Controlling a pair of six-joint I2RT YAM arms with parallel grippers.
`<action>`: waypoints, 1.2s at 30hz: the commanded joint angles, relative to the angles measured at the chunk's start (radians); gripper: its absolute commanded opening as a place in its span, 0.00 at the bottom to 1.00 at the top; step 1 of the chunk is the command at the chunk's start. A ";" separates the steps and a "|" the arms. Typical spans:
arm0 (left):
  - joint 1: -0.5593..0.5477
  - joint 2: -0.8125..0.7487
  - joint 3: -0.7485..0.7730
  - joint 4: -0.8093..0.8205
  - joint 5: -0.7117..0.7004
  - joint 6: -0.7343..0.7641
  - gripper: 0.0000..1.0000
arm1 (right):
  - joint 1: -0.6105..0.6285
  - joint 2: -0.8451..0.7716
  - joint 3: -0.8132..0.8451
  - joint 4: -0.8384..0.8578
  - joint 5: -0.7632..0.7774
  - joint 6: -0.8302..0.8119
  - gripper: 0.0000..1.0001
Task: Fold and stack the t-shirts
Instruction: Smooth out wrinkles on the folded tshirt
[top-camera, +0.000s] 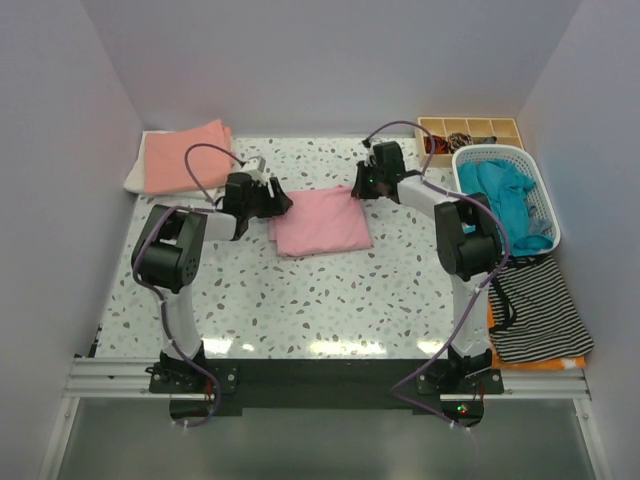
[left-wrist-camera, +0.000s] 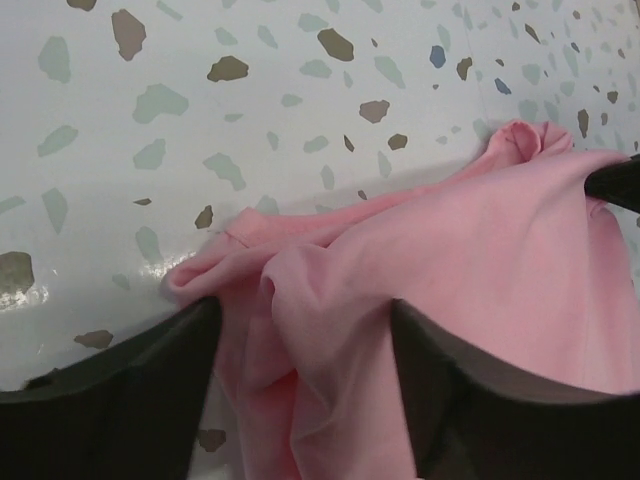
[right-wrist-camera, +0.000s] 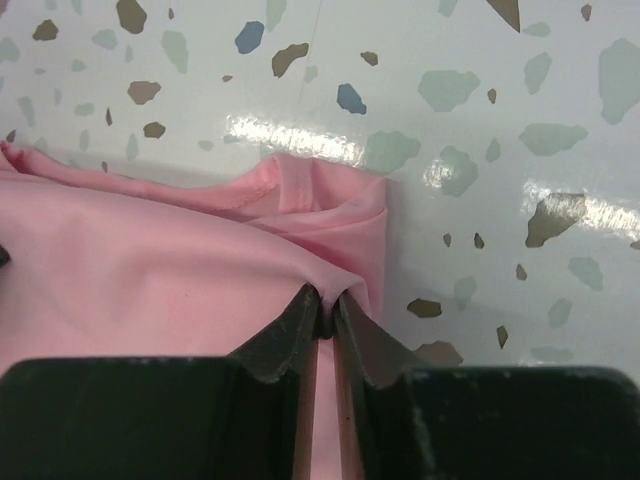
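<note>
A light pink t-shirt (top-camera: 320, 222) lies folded in a rough rectangle at mid-table. My left gripper (top-camera: 281, 203) is at its left edge. In the left wrist view it (left-wrist-camera: 300, 335) stands open, with a loose bunch of the pink t-shirt (left-wrist-camera: 480, 260) lying between the wide-apart fingers (left-wrist-camera: 150, 390). My right gripper (top-camera: 363, 184) is at the shirt's far right corner. The right wrist view shows it (right-wrist-camera: 327, 300) shut on a small ridge of the pink t-shirt (right-wrist-camera: 150, 270). A folded salmon-orange t-shirt (top-camera: 185, 157) rests on a white one (top-camera: 133, 178) at the back left. A teal t-shirt (top-camera: 505, 190) fills the basket.
The white laundry basket (top-camera: 545, 200) stands at the right, with a wooden divided box (top-camera: 470, 128) behind it. A black-and-white striped cloth (top-camera: 540, 310) lies over something orange at the near right. Walls close in the table on three sides.
</note>
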 joint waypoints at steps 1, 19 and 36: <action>0.009 0.017 0.056 0.112 -0.020 0.019 0.85 | -0.010 0.013 0.054 0.100 0.064 -0.013 0.19; -0.007 -0.435 -0.345 0.029 -0.023 -0.070 1.00 | -0.070 -0.274 -0.225 -0.017 0.007 0.025 0.50; -0.064 -0.413 -0.752 0.542 0.029 -0.189 0.81 | -0.071 -0.322 -0.509 0.173 -0.205 0.163 0.48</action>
